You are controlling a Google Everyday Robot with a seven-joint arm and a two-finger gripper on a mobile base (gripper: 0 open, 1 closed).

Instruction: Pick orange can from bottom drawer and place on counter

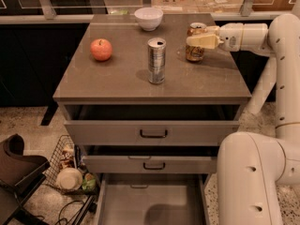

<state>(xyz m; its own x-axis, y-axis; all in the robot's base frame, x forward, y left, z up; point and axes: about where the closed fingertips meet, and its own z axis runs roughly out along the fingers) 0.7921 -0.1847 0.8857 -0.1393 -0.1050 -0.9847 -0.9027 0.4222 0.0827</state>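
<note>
The orange can (192,55) stands upright on the counter (117,81), at its back right. My gripper (198,41) reaches in from the right, and its cream fingers (204,41) are open around the can's upper half. The can's base looks to rest on the stone top. The bottom drawer (154,205) is pulled open below, and its grey floor is bare apart from a shadow.
A taller silver can (156,60) stands mid-counter, a red apple (101,49) at the left and a white bowl (148,18) at the back. The two upper drawers stand slightly open. A wire basket (70,172) sits on the floor left, and my white base (253,177) is at the right.
</note>
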